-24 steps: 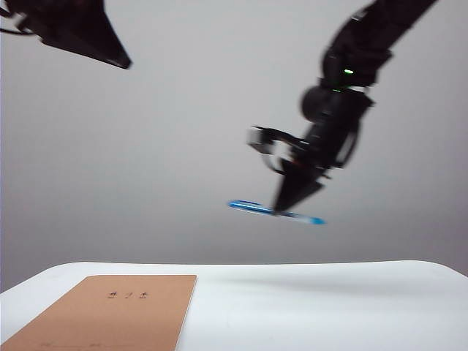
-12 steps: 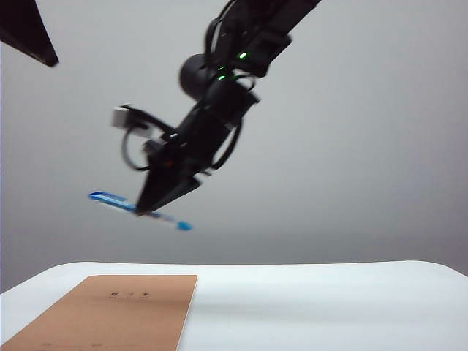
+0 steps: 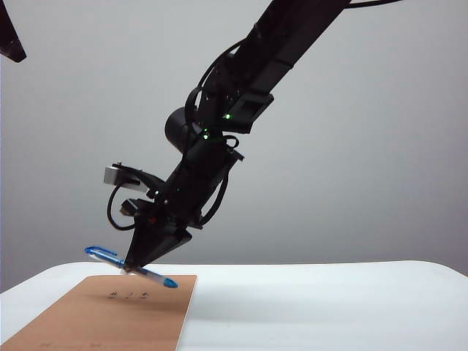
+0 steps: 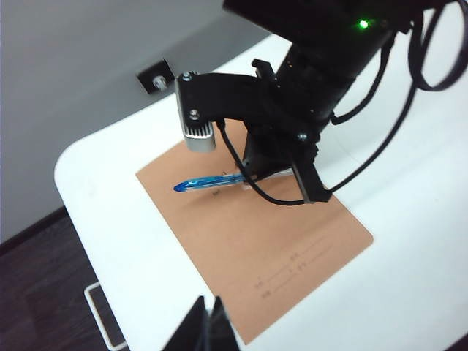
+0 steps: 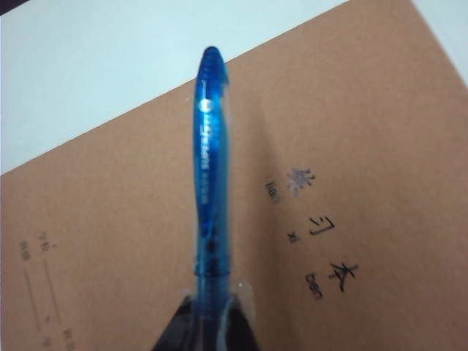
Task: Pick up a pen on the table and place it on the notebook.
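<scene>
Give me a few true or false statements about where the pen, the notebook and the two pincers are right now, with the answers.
1. The right pincer is shut on the pen. True.
2. The pen lies flat on the table, right of the notebook. False: it is held over the notebook.
3. The notebook's cover is tan-brown with dark printed characters. True.
4. The left pincer grips the notebook. False: it holds nothing and hangs away from it.
5. The pen is red. False: it is blue.

Slim translucent blue plastic pen (image 5: 210, 183), glossy barrel, is seen against flat tan-brown kraft-paper notebook (image 4: 256, 241), matt and finely grained. Smooth white tabletop (image 3: 329, 307) shows a satin sheen. Matt black plastic is seen on right gripper (image 3: 135, 268).
</scene>
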`<state>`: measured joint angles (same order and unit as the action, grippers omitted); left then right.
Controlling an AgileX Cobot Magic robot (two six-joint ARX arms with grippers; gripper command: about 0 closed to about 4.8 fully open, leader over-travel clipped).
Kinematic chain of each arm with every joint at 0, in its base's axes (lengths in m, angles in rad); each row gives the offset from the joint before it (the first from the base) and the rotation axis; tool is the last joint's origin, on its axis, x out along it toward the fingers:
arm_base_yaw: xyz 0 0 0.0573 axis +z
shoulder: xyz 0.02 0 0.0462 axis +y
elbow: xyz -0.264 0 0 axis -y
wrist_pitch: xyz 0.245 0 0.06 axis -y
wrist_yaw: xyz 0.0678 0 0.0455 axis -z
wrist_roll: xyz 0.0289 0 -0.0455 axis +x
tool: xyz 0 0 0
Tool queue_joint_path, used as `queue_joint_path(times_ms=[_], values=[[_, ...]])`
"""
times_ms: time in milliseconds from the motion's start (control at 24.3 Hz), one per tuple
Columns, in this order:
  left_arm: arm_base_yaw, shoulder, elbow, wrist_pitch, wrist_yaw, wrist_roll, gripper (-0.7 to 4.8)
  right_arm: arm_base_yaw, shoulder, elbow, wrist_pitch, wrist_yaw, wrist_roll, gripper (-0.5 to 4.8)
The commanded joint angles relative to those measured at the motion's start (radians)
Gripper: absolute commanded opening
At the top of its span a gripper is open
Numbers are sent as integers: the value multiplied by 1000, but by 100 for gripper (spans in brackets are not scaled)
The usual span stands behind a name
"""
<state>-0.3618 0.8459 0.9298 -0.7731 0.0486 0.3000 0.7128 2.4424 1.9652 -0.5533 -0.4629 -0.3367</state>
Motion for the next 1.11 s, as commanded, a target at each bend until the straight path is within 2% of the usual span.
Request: queue_joint_path(times_ms=[41, 247, 411, 452, 617, 699, 945, 1110], values=[[0, -2, 2, 0, 0, 8, -5, 24, 32, 3, 35, -2, 4, -1], [0, -2, 2, 0, 5, 18, -5, 30, 74, 3, 34, 23, 4, -1], [0, -2, 2, -5, 45, 18, -5, 29, 86, 3, 31, 24, 4, 0], [0, -2, 2, -4, 45, 18, -5, 29, 86, 3, 36, 24, 3, 18], [0, -2, 2, -4, 45, 18, -5, 27, 85, 4, 37, 24, 7, 170], [0, -2, 2, -4, 45, 18, -5, 28, 85, 4, 16, 14, 18, 309], [0, -2, 2, -4, 45, 18, -5, 26, 74, 4, 2, -6, 40, 470], [0, -2, 2, 1, 45, 18, -5, 7, 13, 9, -58, 18, 31, 479]])
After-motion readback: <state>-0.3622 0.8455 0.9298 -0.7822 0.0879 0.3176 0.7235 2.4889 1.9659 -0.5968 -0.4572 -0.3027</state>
